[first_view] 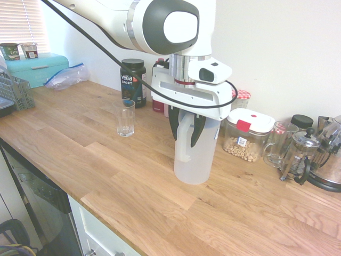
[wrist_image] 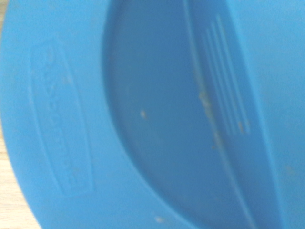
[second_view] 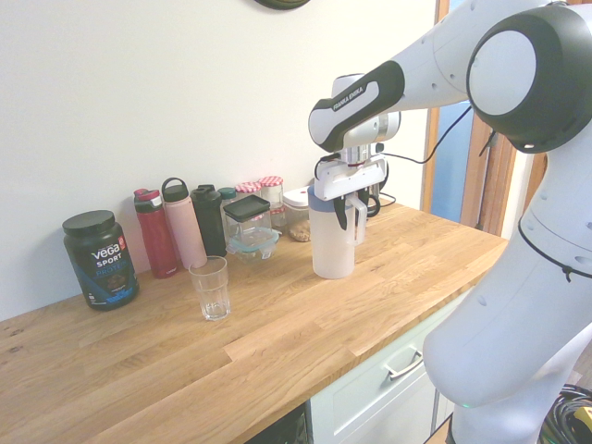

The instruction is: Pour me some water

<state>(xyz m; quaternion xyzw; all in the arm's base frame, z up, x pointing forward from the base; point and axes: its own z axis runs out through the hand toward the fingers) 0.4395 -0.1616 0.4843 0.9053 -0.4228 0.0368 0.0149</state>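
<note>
The fingers [first_view: 187, 130] straddle the white handle [first_view: 183, 140] of the frosted jug [first_view: 196, 157], half closed around it; whether they already pinch it I cannot tell. The jug stands on the bench [first_view: 106, 176], directly beneath them. An off-centre squeeze could tilt it, slopping water well before reaching the glass [first_view: 126, 118].

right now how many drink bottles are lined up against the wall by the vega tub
3: a red bottle nearest the Vega tub, a pink bottle next, then a black bottle. All stand behind the empty glass. More may be hidden behind them.
</note>
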